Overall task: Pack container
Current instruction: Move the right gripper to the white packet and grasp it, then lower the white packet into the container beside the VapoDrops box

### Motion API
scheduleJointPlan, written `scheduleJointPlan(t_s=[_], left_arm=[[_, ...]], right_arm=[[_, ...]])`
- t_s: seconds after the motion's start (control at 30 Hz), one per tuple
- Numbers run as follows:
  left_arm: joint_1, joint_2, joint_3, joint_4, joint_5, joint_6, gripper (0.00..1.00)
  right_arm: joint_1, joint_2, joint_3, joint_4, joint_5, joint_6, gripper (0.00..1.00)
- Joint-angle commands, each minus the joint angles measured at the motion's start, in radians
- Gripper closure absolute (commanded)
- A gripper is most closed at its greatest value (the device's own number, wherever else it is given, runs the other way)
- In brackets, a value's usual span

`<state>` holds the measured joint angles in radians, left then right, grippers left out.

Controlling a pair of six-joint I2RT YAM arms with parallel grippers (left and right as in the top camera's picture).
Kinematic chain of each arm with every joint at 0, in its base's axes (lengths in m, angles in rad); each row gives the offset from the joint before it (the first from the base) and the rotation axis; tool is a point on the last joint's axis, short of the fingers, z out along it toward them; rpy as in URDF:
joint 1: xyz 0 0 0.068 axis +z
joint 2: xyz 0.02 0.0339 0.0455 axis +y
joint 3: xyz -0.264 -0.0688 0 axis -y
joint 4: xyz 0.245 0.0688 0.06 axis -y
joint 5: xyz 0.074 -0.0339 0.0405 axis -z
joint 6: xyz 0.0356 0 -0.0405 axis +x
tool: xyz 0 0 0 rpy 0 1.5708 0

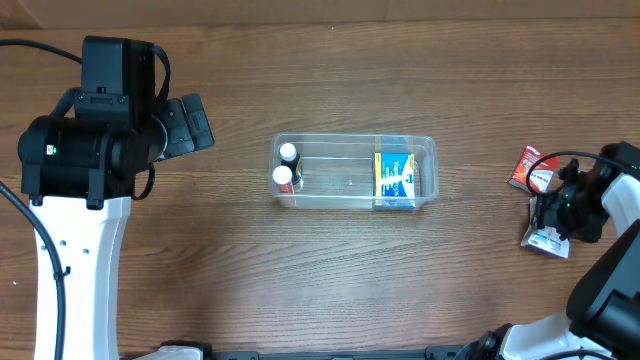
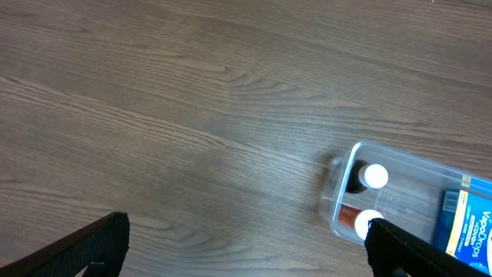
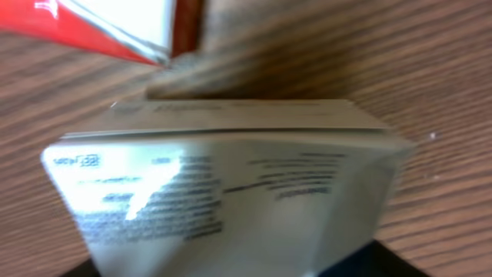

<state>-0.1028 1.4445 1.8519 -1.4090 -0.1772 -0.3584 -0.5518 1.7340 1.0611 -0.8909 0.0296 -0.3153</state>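
Note:
The clear container (image 1: 355, 138) lies at the table's middle. It holds two white-capped bottles (image 1: 288, 152) (image 1: 283, 177) at its left end and a blue and yellow box (image 1: 395, 178) at its right end. My left gripper (image 1: 190, 125) is open and empty to the container's left; in the left wrist view its jaws (image 2: 246, 228) frame bare wood, with the container (image 2: 400, 163) at the right. My right gripper (image 1: 556, 212) is at the far right, closing round a white box (image 1: 545, 242), which fills the right wrist view (image 3: 231, 177).
A red box (image 1: 527, 168) lies just beyond the white box, and its corner shows in the right wrist view (image 3: 100, 27). The table is brown wood. The left arm reaches in at the left side.

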Motion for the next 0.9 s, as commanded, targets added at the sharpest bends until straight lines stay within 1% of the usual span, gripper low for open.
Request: scheduleJointPlan(t_s=[0.0,0.1,0.17,0.27,0.53,0.6,0.7,0.87], left_arm=[[0.005,0.005,-0.005,0.01,-0.017,0.023,0.0],[0.005,0.005,-0.005,0.014,-0.017,0.023,0.0],[0.005,0.005,-0.005,0.016,-0.017,0.023,0.0],[0.005,0.005,-0.005,0.016,-0.017,0.023,0.0],[0.005,0.005,-0.005,0.018,-0.017,0.023,0.0],[0.005,0.005,-0.005,0.018,-0.017,0.023,0.0],[0.005,0.005,-0.005,0.018,-0.017,0.022,0.0],[0.005,0.005,-0.005,0.018,-0.016,0.022,0.0]], right_arm=[[0.049,-0.102,0.078,-0.005,-0.011,0.06,0.46],[0.1,-0.152,0.126,-0.037,-0.045,0.063,0.46],[0.147,-0.186,0.166,-0.064,-0.066,0.097,0.47],[0.224,-0.221,0.228,-0.112,-0.085,0.141,0.51],[0.494,-0.242,0.472,-0.259,-0.084,0.2,0.52],[0.573,-0.241,0.542,-0.277,-0.084,0.245,0.52],[0.665,-0.241,0.593,-0.276,-0.084,0.301,0.53],[0.82,-0.23,0.598,-0.255,-0.084,0.459,0.53]])
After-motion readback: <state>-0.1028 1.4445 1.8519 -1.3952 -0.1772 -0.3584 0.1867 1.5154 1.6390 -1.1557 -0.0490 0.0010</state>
